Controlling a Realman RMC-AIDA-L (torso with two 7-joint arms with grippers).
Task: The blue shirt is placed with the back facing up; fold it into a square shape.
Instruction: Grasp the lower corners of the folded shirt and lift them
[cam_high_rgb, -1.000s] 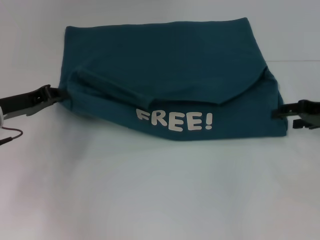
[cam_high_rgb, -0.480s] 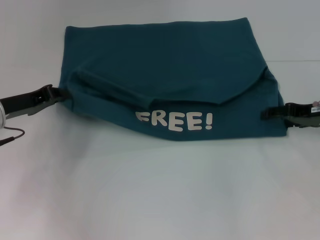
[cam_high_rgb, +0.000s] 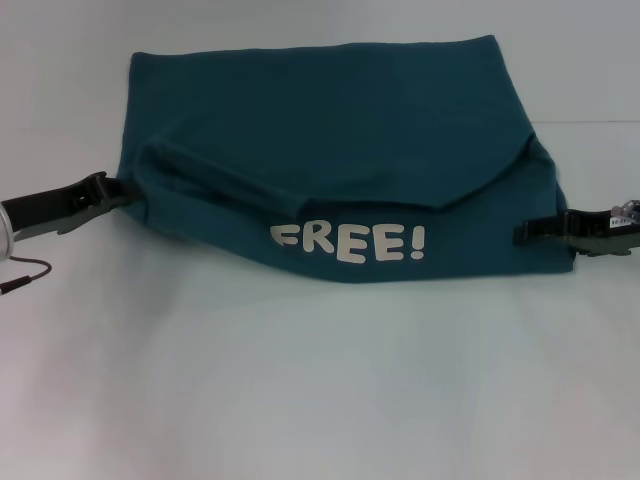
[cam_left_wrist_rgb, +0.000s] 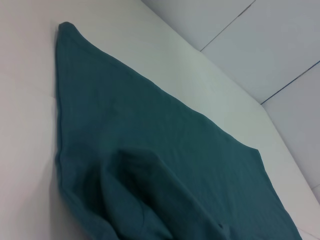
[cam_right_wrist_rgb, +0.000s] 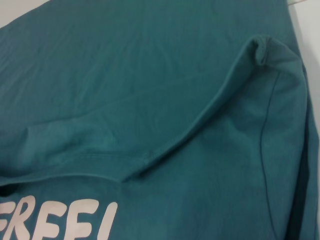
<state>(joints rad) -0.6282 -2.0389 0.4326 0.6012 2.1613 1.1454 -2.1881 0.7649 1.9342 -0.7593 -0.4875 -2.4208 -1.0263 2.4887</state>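
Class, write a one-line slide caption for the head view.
Part-folded blue shirt on a white table, an end effector at each side edge.

The large, soft, short-sleeved fabric T-shirt (cam_high_rgb: 330, 130) is a deep teal-blue all over — plain and unpatterned on its broad upper panel, a shade darker in the creases. Along its near strip run chunky white block letters (cam_high_rgb: 350, 243) spelling "FREE!". It lies on a flat, pale white-grey table surface (cam_high_rgb: 300, 390) without any pattern. The left gripper (cam_high_rgb: 105, 195) is black, and the right gripper (cam_high_rgb: 530, 232) is black too.
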